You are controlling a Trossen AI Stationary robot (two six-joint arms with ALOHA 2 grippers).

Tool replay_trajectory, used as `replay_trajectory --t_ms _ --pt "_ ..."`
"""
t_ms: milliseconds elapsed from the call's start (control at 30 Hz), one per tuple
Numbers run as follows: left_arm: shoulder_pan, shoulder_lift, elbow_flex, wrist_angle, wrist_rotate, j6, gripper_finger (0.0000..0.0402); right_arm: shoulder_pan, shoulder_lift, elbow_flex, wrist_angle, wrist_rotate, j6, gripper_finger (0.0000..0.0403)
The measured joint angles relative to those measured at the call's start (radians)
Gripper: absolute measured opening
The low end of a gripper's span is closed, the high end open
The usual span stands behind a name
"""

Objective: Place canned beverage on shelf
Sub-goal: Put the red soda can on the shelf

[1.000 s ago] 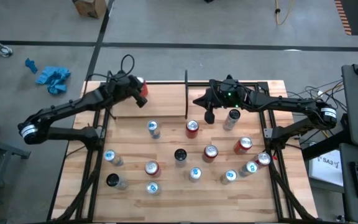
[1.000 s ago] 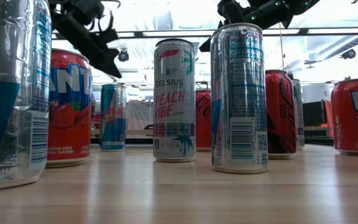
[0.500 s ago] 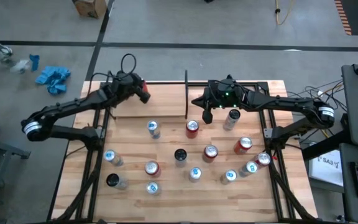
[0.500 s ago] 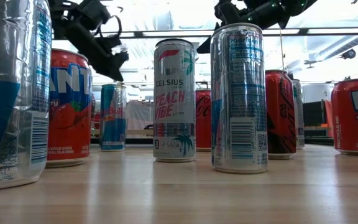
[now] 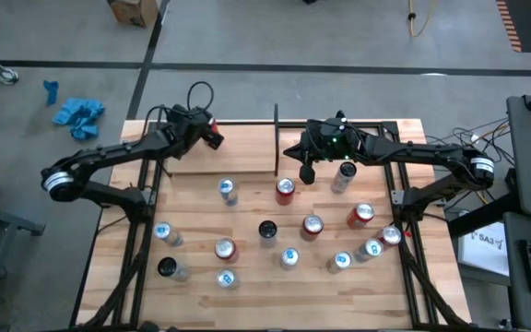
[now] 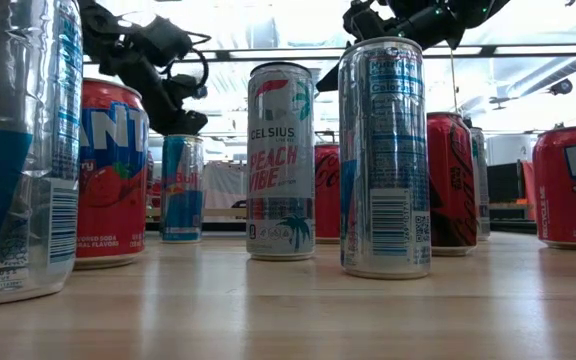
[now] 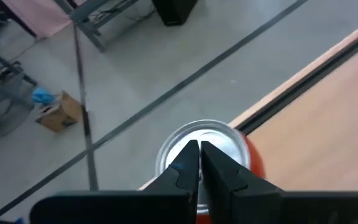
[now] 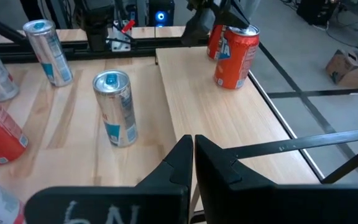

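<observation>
Left gripper (image 5: pixel 212 135): fingers pressed together, holding nothing — poised directly above the top of the orange can (image 5: pixel 208 122); in the left wrist view the closed fingertips (image 7: pixel 199 163) overlap the can's silver lid (image 7: pixel 213 140).
Orange can: upright at the far edge of the table (image 5: pixel 247 286), in the shelf's far left corner.
Shelf (image 5: pixel 238 152): black-framed bay with a light plank floor at the table's far left; the right wrist view shows the orange can (image 8: pixel 236 57) standing on it near the edge.
Right gripper (image 5: pixel 309 171): closed and empty — hanging over the far middle of the table, just beyond a red can (image 5: pixel 286 189) and beside a silver can (image 5: pixel 344 175).
Other cans: about a dozen stand scattered across the near half of the table.
</observation>
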Motion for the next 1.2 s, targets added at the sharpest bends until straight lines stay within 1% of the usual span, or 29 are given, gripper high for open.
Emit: replay_trajectory --t_ms 67,167,400,467,567,633,700,833,900,933,1000,1200 --pt "0.001 0.007 0.0 0.0 -0.04 0.0 0.0 0.0 0.0 0.0 -0.001 0.0 -0.001 0.0009" --pt "0.003 0.012 0.0 -0.006 -0.072 0.0 0.0 0.0 0.0 0.0 -0.001 0.0 -0.003 0.0009" --pt "0.014 0.014 0.0 -0.007 -0.078 0.0 0.0 0.0 0.0 0.0 -0.001 0.0 -0.033 0.0009" --pt "0.013 0.013 0.0 -0.008 -0.093 0.0 0.0 0.0 0.0 0.0 -0.001 0.0 -0.046 0.0009" --pt "0.007 -0.004 0.0 -0.018 -0.095 -0.002 0.0 0.0 0.0 0.0 0.0 0.0 -0.072 0.0009" --pt "-0.003 -0.024 0.004 -0.034 -0.045 -0.004 0.0 0.0 0.0 0.0 0.002 0.0 -0.085 0.0009" --pt "-0.012 -0.044 0.011 -0.047 0.056 -0.004 0.0 -0.002 0.0 0.0 0.002 0.0 -0.093 0.0009" --pt "-0.015 -0.072 0.021 -0.069 0.355 0.012 0.0 -0.002 0.0 0.0 -0.004 0.0 -0.096 0.0009" --pt "-0.015 -0.074 0.021 -0.07 0.467 0.014 0.0 -0.002 0.0 0.0 -0.008 0.0 -0.1 0.0009" --pt "-0.016 -0.073 0.021 -0.07 0.49 0.01 0.0 -0.002 0.0 0.0 -0.011 0.0 -0.102 0.0009" --pt "-0.016 -0.064 0.02 -0.069 0.486 -0.02 0.0 -0.002 0.0 0.0 -0.013 0.0 -0.104 0.0009" --pt "-0.015 -0.017 0.014 -0.068 0.387 -0.102 0.0 -0.002 0.0 -0.001 -0.022 0.0 -0.108 0.0009"
